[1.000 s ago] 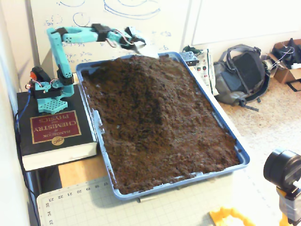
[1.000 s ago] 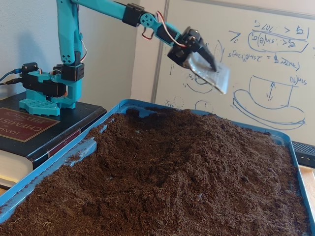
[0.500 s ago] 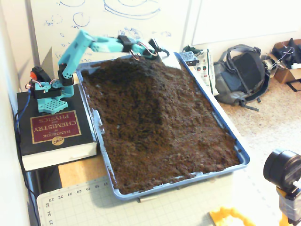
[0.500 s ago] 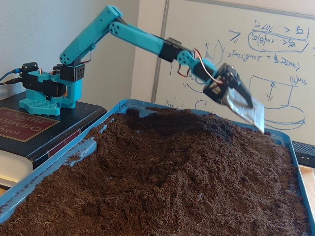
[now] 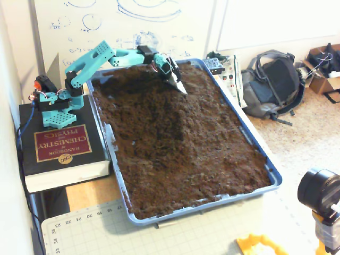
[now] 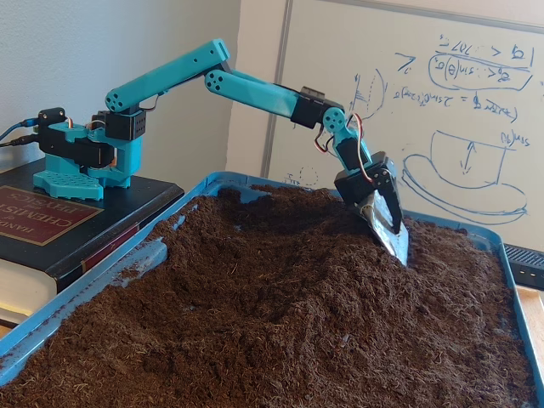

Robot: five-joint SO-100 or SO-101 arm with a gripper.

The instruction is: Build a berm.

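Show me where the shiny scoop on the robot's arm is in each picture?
A fixed view, looking down on the tray: the scoop is near the top middle, its tip on the soil at the berm's far end.
A fixed view, low by the soil: the scoop is right of centre, tip dug into the berm.
Shared landmark: the dark chemistry book under the arm's base, also at the left edge in the low view.

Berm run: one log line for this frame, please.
phase: digging | gripper: scoop blade tip in soil | berm: ridge down tray middle | arm: extended from book
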